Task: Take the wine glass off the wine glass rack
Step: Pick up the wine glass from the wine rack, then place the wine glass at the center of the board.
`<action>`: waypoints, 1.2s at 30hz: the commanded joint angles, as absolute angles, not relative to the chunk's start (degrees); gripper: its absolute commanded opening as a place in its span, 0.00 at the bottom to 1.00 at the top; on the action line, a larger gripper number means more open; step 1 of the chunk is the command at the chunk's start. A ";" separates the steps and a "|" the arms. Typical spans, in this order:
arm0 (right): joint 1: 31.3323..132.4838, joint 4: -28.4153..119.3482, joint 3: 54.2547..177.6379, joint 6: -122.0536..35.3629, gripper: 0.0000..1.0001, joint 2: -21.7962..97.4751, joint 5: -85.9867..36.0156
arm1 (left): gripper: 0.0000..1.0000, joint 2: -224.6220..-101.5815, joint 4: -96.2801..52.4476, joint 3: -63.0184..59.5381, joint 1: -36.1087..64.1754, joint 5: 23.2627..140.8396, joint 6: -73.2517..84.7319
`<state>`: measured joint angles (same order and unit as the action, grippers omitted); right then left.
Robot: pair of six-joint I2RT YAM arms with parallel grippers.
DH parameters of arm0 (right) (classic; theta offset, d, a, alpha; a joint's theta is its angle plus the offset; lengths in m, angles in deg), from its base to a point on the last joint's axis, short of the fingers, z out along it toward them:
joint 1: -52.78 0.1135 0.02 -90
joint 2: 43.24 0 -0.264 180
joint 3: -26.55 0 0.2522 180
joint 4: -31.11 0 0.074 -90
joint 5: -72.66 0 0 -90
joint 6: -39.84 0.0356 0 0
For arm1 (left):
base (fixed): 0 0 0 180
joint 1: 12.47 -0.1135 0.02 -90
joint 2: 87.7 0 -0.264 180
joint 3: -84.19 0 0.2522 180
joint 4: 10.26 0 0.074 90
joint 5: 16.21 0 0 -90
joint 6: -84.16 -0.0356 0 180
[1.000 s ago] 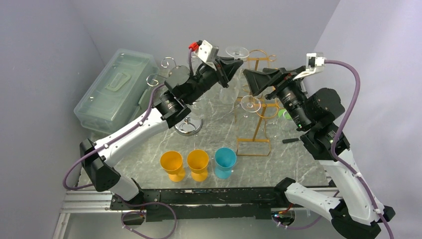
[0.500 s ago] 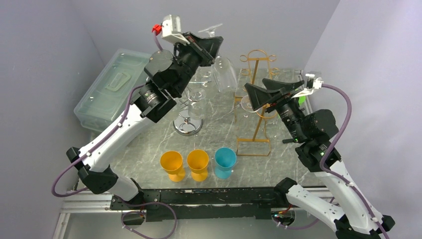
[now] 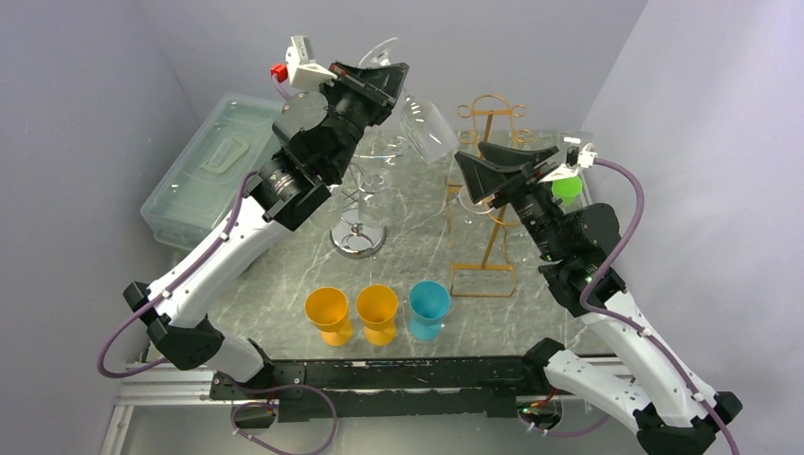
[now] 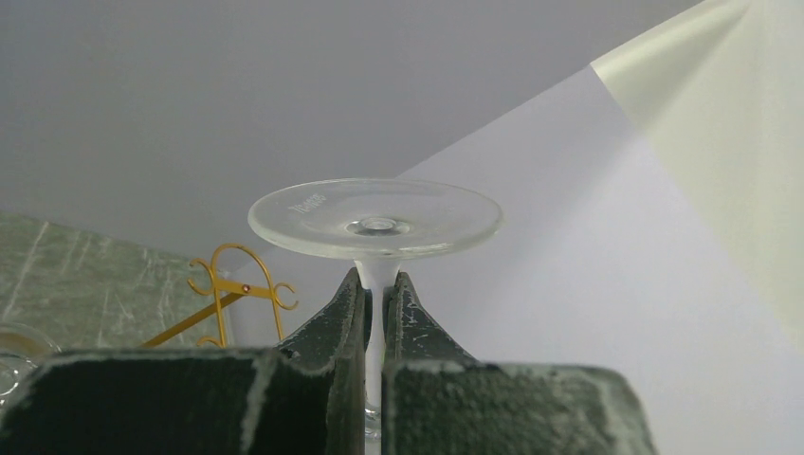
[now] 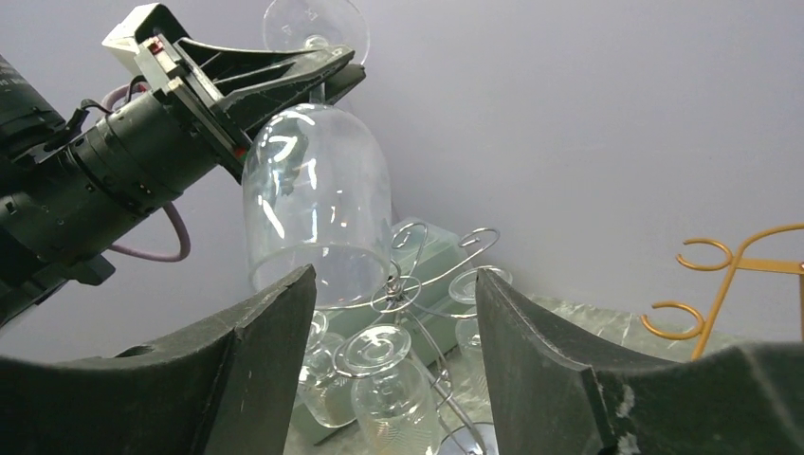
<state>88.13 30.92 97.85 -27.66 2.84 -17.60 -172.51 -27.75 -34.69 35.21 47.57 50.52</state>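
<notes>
My left gripper (image 3: pixel 384 81) pinches the wine glass (image 3: pixel 427 128) by its thin stem, high up over the table (image 3: pixel 417 237).

The glass hangs upside down. Its round foot is on top and its bowl points down and leans toward my right side. It is up in the air between the silver wire rack (image 3: pixel 358 237) and the gold rack (image 3: pixel 484 256), and it does not touch the gold one. My right gripper (image 3: pixel 474 163) is spread wide and holds nothing. It sits by the top of the gold rack, near the bowl. More glasses (image 5: pixel 393 389) hang on the silver rack.
</notes>
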 commanded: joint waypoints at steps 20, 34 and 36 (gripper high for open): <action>88.54 13.95 101.45 -19.95 0.40 11.86 -20.43 | 0.00 -167.94 -17.44 -29.19 34.91 48.55 63.11; 88.90 14.02 103.16 -16.86 0.00 13.22 -17.50 | 0.02 -166.56 -16.04 -25.48 34.90 50.37 64.58; 88.93 14.33 103.24 -16.60 0.00 12.95 -15.73 | 0.09 -166.37 -16.00 -24.93 34.88 51.15 63.86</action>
<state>88.57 17.89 100.08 -18.92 13.99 -17.86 -169.12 -18.33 -25.45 34.43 46.94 63.85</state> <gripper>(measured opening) 0.066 0.069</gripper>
